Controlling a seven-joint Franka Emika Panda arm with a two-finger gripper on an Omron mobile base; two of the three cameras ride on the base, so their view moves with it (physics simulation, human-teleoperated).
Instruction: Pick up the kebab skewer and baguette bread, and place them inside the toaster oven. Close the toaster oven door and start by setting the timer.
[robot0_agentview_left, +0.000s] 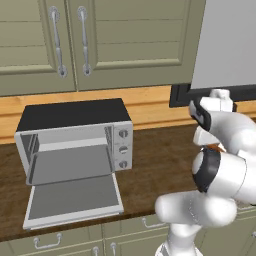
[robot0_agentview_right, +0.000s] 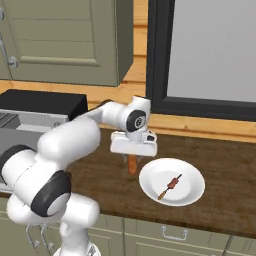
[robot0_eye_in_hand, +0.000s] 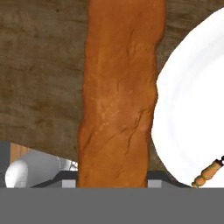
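Here the baguette bread (robot0_agentview_right: 132, 164) is lying level in the gripper (robot0_agentview_right: 133, 156), above the wooden counter (robot0_agentview_right: 220, 150) and just beside the left rim of the white plate (robot0_agentview_right: 195, 176). In the hand view the loaf (robot0_eye_in_hand: 118, 96) is running up between the two fingers, and they are closing on its sides, so the gripper is gripping the baguette. Whether it is touching the counter or is lifted a little, I cannot tell for sure; it is looking slightly raised.

The kebab skewer (robot0_agentview_right: 170, 187) is lying alone on the plate, with dark meat chunks near its upper end and a bare wooden tip (robot0_eye_in_hand: 209, 171) toward the front edge.

The toaster oven (robot0_agentview_left: 75, 140) is standing far to the left on the same counter, well apart from the plate, and the toaster oven door (robot0_agentview_left: 74, 200) is lying fully open and flat in front of it.

In my judgement the step in hand is carrying the bread to the oven. The next move is calling for a lift and a long swing to the left over the open door.

Counting: one baguette, one skewer, one plate, one oven with one door and three knobs (robot0_agentview_left: 123, 148) on its right panel, and two cupboard handles (robot0_agentview_left: 70, 42) above.
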